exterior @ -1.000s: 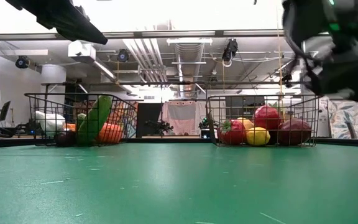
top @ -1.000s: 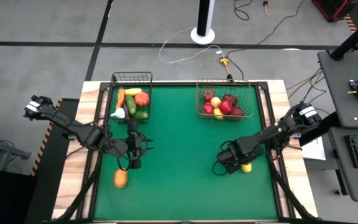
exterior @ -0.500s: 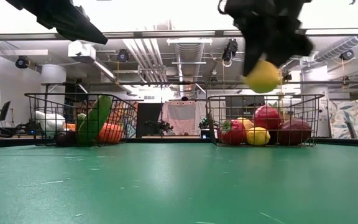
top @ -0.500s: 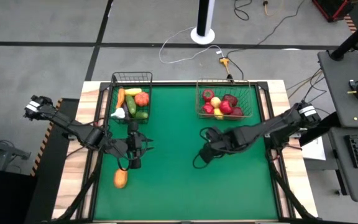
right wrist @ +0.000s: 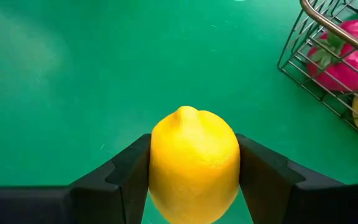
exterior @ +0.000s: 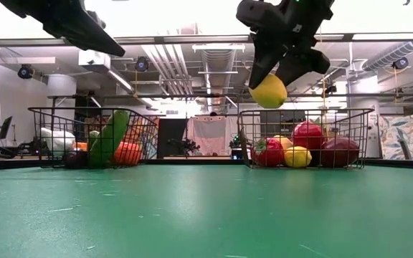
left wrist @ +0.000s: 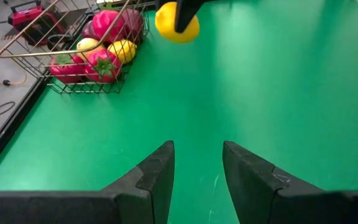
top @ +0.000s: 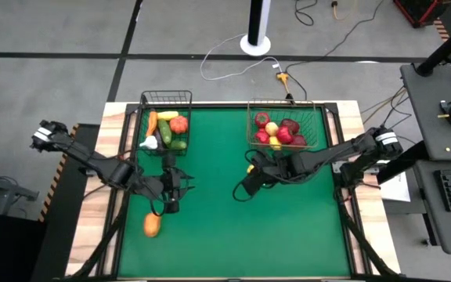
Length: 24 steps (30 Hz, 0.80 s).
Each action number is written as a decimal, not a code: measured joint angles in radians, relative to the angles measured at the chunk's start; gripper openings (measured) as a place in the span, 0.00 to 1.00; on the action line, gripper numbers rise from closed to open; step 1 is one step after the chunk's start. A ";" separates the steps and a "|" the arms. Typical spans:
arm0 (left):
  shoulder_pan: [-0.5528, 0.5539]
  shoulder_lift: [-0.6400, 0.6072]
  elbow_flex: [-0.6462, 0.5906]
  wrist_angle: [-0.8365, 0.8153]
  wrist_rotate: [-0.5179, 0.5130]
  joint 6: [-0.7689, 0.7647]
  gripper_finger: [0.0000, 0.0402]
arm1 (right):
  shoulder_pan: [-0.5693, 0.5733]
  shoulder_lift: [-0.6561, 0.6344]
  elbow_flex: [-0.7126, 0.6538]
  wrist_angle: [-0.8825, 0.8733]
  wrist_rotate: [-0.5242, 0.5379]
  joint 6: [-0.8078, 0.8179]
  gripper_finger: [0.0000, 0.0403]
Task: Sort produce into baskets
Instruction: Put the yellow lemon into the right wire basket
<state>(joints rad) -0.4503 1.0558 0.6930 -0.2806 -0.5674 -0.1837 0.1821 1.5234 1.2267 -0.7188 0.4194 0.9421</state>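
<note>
My right gripper (top: 250,168) is shut on a yellow lemon (right wrist: 194,162), above the green mat and just near-left of the wider wire basket (top: 286,125), which holds red and yellow fruits. The lemon also shows in the low view (exterior: 268,91) and in the left wrist view (left wrist: 176,22). The narrower dark basket (top: 165,121) at the far left holds cucumbers, an orange piece and white garlic. My left gripper (top: 171,189) is open and empty over the mat, near side of the dark basket. An orange piece (top: 152,225) lies on the mat near the left edge. My right gripper pinches the lemon's two opposite sides (right wrist: 160,165) between its two fingers (right wrist: 126,171). The lemon's pointed tip (right wrist: 187,112) faces away from the wrist. The fingers come from the table's right, slanting down. The lemon hangs clear of the mat, above the basket's rim height.
The wider basket's near-left corner (right wrist: 303,53) stands close beside the held lemon. Open green mat (top: 233,235) lies across the middle and the near side. A white post base (top: 255,43) and cables lie on the floor beyond the table.
My right gripper has carried the lemon from the mat's right side toward the left and far edges and up. The lemon is now lifted clear near the wider basket's near-left corner. My left gripper has kept still.
</note>
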 joint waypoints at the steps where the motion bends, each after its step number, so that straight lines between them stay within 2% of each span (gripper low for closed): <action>1: 0.000 0.005 0.000 0.000 0.000 0.000 0.30 | 0.000 0.000 -0.001 -0.001 0.000 0.000 0.50; 18: 0.000 0.073 0.000 0.005 0.000 0.000 0.30 | 0.000 0.000 -0.001 0.000 0.001 0.000 0.50; 24: 0.000 0.088 0.000 0.015 0.000 0.000 0.30 | -0.039 -0.001 0.028 -0.005 0.053 -0.023 0.50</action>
<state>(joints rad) -0.4502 1.1437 0.6930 -0.2654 -0.5671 -0.1837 0.1433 1.5227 1.2548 -0.7238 0.4721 0.9188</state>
